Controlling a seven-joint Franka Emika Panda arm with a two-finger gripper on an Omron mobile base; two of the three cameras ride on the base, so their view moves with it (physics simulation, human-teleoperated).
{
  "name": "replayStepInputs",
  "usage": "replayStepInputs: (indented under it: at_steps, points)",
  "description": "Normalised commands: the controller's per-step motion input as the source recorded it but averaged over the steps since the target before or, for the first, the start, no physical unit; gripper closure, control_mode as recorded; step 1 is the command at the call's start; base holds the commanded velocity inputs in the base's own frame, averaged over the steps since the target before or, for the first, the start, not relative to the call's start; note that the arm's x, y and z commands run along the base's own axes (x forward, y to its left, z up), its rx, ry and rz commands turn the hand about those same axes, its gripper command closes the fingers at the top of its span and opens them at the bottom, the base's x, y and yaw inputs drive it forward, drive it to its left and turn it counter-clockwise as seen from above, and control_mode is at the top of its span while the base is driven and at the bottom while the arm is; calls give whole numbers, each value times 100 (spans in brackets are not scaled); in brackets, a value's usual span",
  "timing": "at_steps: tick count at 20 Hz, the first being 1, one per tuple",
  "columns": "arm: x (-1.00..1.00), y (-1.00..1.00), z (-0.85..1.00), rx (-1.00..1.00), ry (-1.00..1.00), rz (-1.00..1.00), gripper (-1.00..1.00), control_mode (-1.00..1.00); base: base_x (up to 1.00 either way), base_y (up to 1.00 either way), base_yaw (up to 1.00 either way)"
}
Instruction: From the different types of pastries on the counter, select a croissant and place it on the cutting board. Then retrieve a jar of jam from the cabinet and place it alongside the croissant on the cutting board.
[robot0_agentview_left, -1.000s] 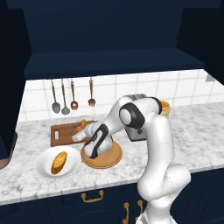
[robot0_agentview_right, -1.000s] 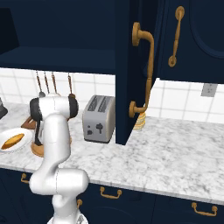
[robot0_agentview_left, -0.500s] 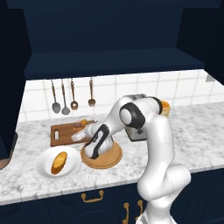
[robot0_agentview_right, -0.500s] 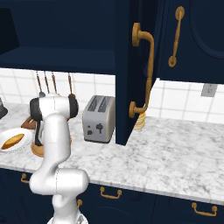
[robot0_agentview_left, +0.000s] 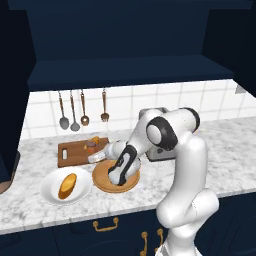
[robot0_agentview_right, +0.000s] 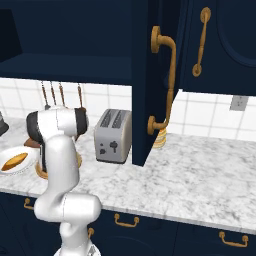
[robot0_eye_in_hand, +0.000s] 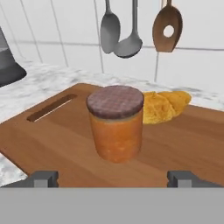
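The arm (robot0_agentview_left: 182, 165) is glossy white, built of thick rounded segments; dark grey to black bands and round caps mark each joint; the shoulder cap facing the left base camera is a white disc ringed in black; the lower body swells into a smooth white bulb above a narrower white column; the forearm link carries a black collar with a white stripe curving across it; the hand is a pale grey-white block; the gripper (robot0_eye_in_hand: 116, 178) ends in two small, squared, dark grey fingertips (robot0_eye_in_hand: 43, 178), with stepped edges; no cables, screws or lettering can be made out on the shell; in the right base view the arm shows the same white shell with a black elbow cap.
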Motion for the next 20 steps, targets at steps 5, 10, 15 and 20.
replayStepInputs:
  at_steps: [5,10,15,20]
  points:
    - [-94,-60,48,20,-12,-8,-100,-100,0,0,0]
    - [-99,-58,76,20,-18,-10,-100,-100,0,0,0]
    - [-94,-63,86,25,-10,-7,-100,-100,0,0,0]
    - [-92,-61,81,22,-13,-7,-100,-100,0,0,0]
